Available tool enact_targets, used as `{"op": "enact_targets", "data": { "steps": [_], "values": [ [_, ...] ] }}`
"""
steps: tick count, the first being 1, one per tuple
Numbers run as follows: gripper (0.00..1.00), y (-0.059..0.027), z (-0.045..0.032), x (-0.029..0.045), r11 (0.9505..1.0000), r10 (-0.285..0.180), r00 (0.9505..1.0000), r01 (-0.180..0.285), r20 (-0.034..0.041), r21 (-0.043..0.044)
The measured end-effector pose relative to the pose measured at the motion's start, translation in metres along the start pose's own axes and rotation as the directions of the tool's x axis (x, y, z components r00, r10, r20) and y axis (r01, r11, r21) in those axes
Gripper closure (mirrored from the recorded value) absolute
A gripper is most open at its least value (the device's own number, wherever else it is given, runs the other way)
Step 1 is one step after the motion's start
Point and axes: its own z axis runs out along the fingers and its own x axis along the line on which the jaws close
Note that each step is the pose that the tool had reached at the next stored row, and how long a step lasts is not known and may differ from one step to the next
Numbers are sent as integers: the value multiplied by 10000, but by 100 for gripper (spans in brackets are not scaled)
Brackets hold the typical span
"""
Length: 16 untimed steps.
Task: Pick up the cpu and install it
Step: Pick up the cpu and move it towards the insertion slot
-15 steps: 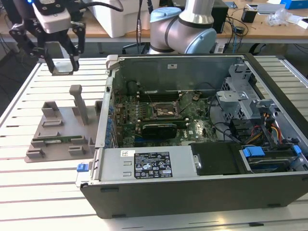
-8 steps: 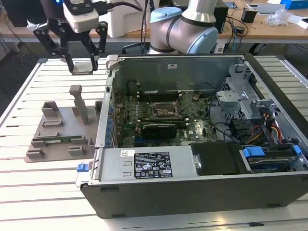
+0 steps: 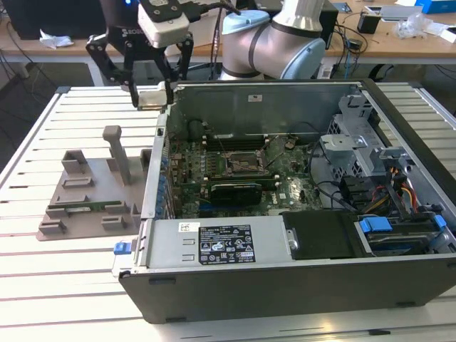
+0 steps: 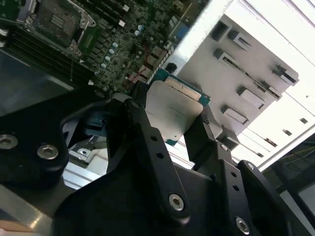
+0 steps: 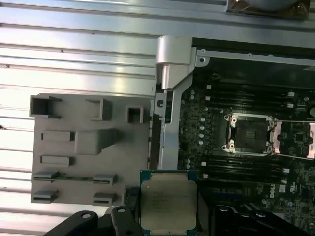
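Observation:
The cpu (image 3: 150, 98), a small flat square chip with a pale silver top, hangs in the air over the back corner of the open computer case (image 3: 285, 281), on the exterior view's left. My gripper (image 3: 152, 91) is shut on it, one black finger on each side edge. Both wrist views show the cpu (image 4: 173, 109) (image 5: 168, 199) held between the fingers (image 4: 143, 129) (image 5: 129, 212), metal top towards the cameras. The open cpu socket (image 3: 242, 164) (image 5: 250, 133) (image 4: 61, 19) lies on the motherboard inside the case, apart from the chip.
A grey moulded tray (image 3: 78, 203) (image 5: 74, 123) with upright posts stands on the slatted table at the exterior view's left of the case. A black expansion card (image 3: 235, 191) sits in front of the socket. Drive bays and cables (image 3: 392, 185) crowd the case's right end.

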Motion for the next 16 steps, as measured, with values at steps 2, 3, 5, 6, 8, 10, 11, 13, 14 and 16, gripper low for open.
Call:
{"op": "enact_targets", "data": {
  "steps": [2, 3, 5, 6, 8, 10, 11, 13, 14, 16],
  "values": [
    [45, -7, 3, -90, 10000, -3, 10000, 3, -1, 5],
    [45, -10, 6, -126, 10000, -1, 10000, 1, -1, 8],
    [45, -16, 19, -211, 10000, 13, 10000, -13, -1, 17],
    [45, -18, 29, -256, 10000, 60, 10000, -60, -1, 23],
    [45, -20, 42, -307, 9999, 141, 9999, -141, 0, 32],
    [45, -20, 56, -369, 9998, 204, 9998, -204, 0, 40],
    [45, -20, 67, -416, 9997, 244, 9997, -244, 1, 44],
    [45, -17, 83, -490, 9996, 291, 9996, -291, 1, 51],
    [45, -16, 92, -538, 9995, 314, 9995, -314, 2, 53],
    [45, -13, 106, -615, 9994, 350, 9994, -350, 1, 58]
  ]
}}
